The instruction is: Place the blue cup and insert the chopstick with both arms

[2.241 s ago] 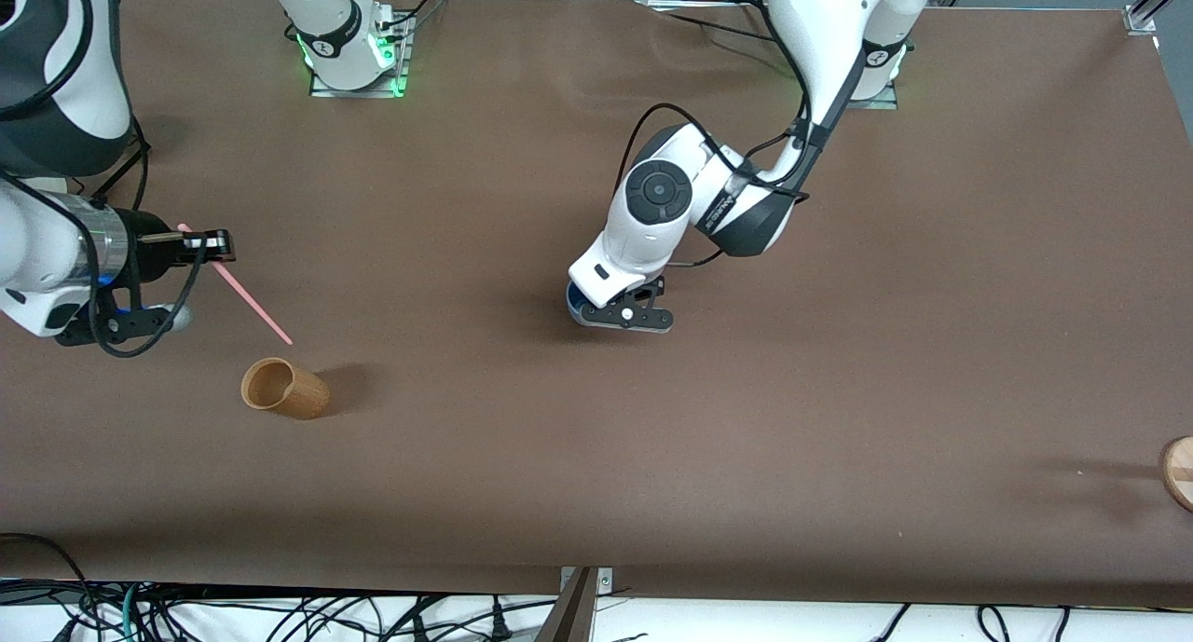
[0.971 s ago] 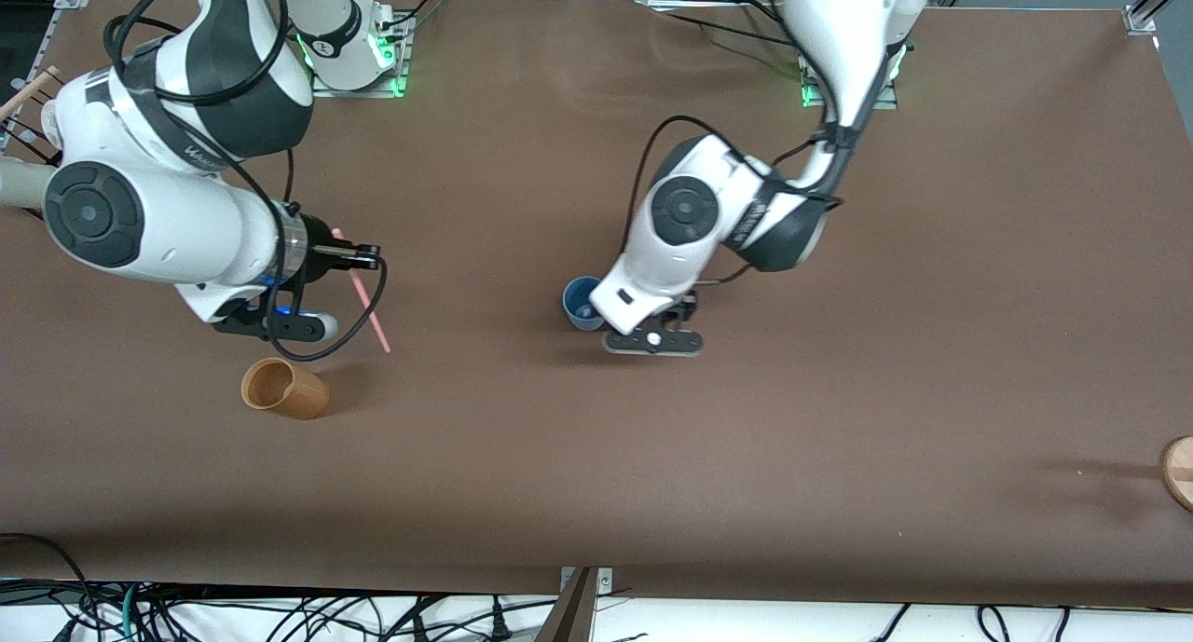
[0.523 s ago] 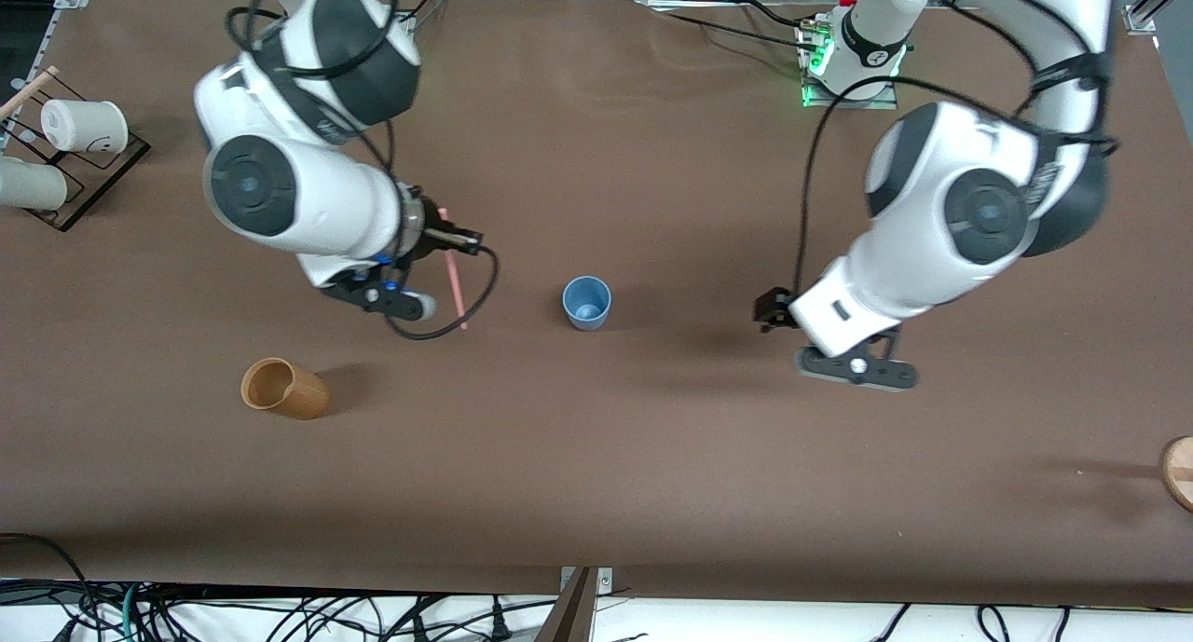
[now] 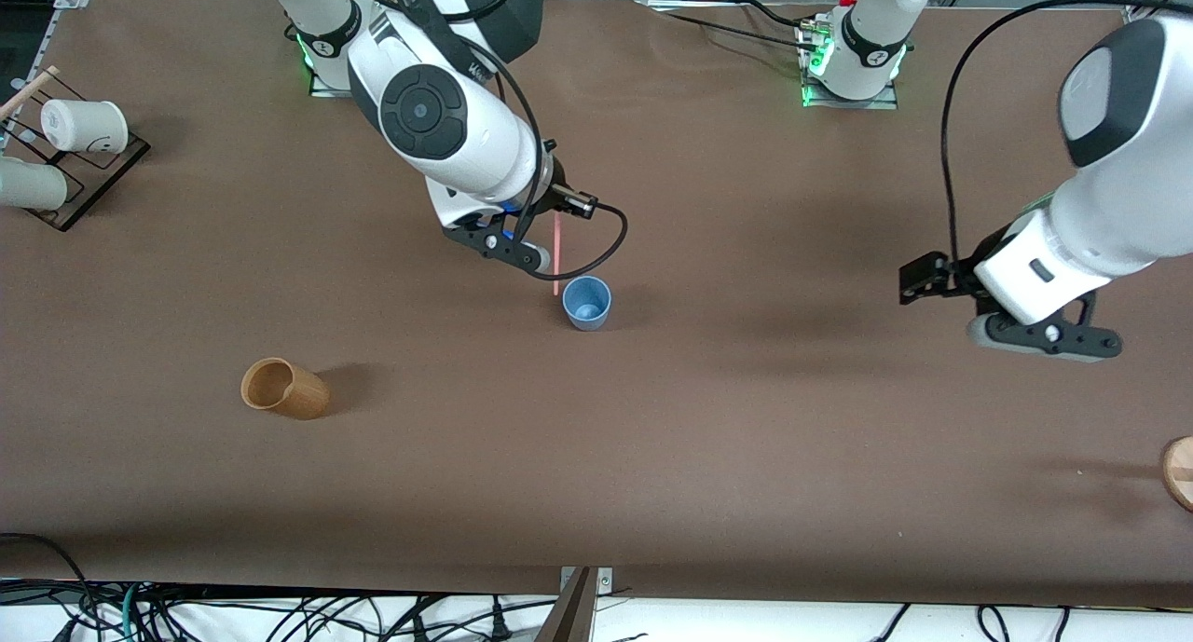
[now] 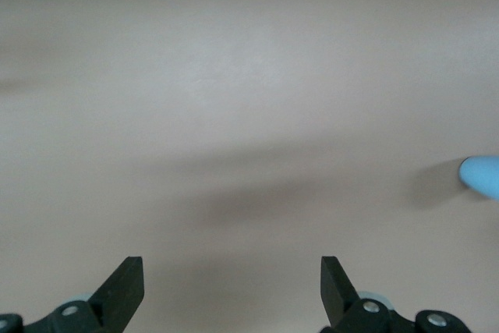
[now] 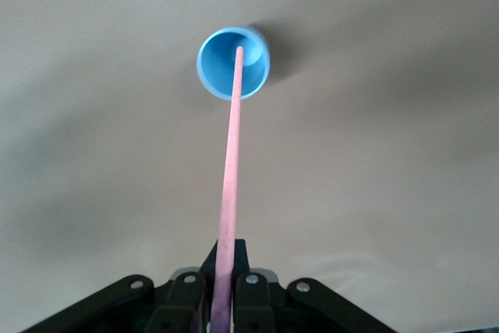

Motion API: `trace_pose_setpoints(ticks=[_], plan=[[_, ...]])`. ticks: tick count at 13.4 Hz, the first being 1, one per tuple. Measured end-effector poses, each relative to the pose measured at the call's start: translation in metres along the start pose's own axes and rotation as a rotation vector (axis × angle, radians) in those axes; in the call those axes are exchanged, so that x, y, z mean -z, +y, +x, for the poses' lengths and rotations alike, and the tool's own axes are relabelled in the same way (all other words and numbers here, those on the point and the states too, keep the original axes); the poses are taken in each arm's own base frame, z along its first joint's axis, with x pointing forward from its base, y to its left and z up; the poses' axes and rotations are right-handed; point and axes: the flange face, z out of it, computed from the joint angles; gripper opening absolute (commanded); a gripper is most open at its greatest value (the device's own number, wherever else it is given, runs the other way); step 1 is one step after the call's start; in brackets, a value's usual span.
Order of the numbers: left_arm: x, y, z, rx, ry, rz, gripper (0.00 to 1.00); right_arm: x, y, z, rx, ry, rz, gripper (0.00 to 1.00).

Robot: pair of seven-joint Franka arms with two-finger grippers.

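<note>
Brown covering runs across the whole tabletop (image 4: 746, 456), and near its middle the blue cup (image 4: 587, 302) stands upright with its mouth open upward. Just above it hangs the chopstick (image 4: 556, 255), pink and thin, pointing down at the cup; in the right wrist view its lower tip (image 6: 238, 52) lines up with the cup's opening (image 6: 233, 62), though whether it has entered the mouth I cannot tell. The right end effector (image 4: 567, 206) is clamped tight on the stick's upper end, and its fingers (image 6: 187, 298) press against the shaft on both sides. That arm reaches out from its base at the top edge, with a black cable looping beside the wrist.

The left end effector (image 4: 918, 277) is over bare tabletop toward the left arm's end, well apart from the cup, with its two black fingers (image 5: 125, 286) spread wide and nothing between them. In its wrist view only a sliver of the cup (image 5: 482, 175) shows at the edge.

A tan cup (image 4: 284, 388) stands upright, nearer the front camera than the blue cup and toward the right arm's end. At that end's edge two white cups (image 4: 84, 125) rest on a dark rack (image 4: 89, 190). A round wooden piece (image 4: 1179, 471) peeks in at the left arm's end.
</note>
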Motion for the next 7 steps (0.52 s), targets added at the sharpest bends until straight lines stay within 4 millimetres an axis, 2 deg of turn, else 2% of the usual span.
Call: trace_pose_setpoints(ticks=[3, 4, 5, 7], plan=[[0.043, -0.035, -0.026, 0.037, 0.038, 0.003, 1.0, -0.007, -0.01, -0.007, -0.036, -0.005, 0.033, 0.0], [0.053, -0.039, -0.032, 0.042, 0.051, 0.003, 1.0, -0.015, -0.011, -0.005, -0.043, -0.009, 0.027, 0.0], [0.06, -0.04, -0.039, 0.043, 0.054, 0.004, 1.0, -0.024, -0.012, -0.001, -0.049, -0.014, 0.017, 0.0], [0.061, -0.041, -0.049, 0.049, 0.039, 0.003, 1.0, -0.044, -0.012, 0.009, -0.062, -0.026, -0.008, 0.0]])
